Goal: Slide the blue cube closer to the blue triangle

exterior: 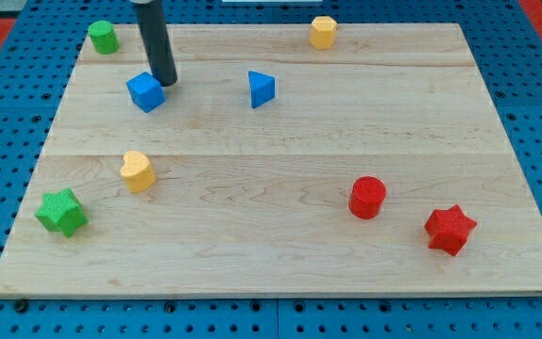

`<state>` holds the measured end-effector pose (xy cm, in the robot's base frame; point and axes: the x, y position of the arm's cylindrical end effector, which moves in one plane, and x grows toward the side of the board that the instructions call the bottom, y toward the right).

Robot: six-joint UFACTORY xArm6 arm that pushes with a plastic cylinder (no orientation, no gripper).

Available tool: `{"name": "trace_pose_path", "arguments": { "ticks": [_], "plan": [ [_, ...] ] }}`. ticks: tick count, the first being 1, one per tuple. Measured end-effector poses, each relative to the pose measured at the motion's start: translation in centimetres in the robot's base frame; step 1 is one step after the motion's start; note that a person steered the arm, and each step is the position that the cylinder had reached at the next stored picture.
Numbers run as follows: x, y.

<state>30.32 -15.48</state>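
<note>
The blue cube (146, 91) sits on the wooden board near the view's top left. The blue triangle (261, 88) lies to its right, about a fifth of the board's width away. My tip (166, 82) comes down from the view's top and stands right at the cube's upper right corner, touching it or nearly so, between the cube and the triangle.
A green cylinder (103, 37) is at the top left corner, a yellow hexagon (323, 32) at the top. A yellow heart (137, 171) and a green star (61, 211) are at the left. A red cylinder (367, 198) and a red star (450, 230) are at the lower right.
</note>
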Motion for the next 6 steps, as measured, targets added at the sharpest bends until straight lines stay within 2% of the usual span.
{"name": "trace_pose_path", "arguments": {
  "ticks": [1,2,3,5,6],
  "plan": [
    [-1.5,-3.0],
    [0.1,-6.6],
    [4.0,-6.1],
    [4.7,6.6],
    [6.2,7.8]
  ]
}}
